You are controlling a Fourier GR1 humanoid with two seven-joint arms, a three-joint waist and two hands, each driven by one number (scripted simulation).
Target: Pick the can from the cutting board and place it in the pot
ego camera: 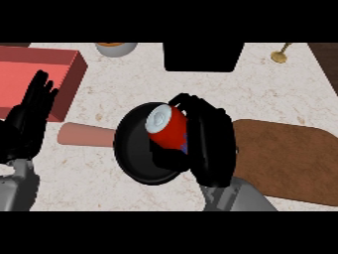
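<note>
Can (168, 126) in curled right hand (211, 146), over pot (139, 158)

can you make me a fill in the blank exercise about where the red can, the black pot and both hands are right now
1. The red can with a white top is held over the black round ____ with a tan handle.
2. The fingers of the robot's ____ hand curl round the can.
3. The brown wooden cutting board lies to the ____ of the pot in the head view.
4. The left hand rests with its fingers ____, holding nothing.

Missing words: pot; right; right; open
</note>
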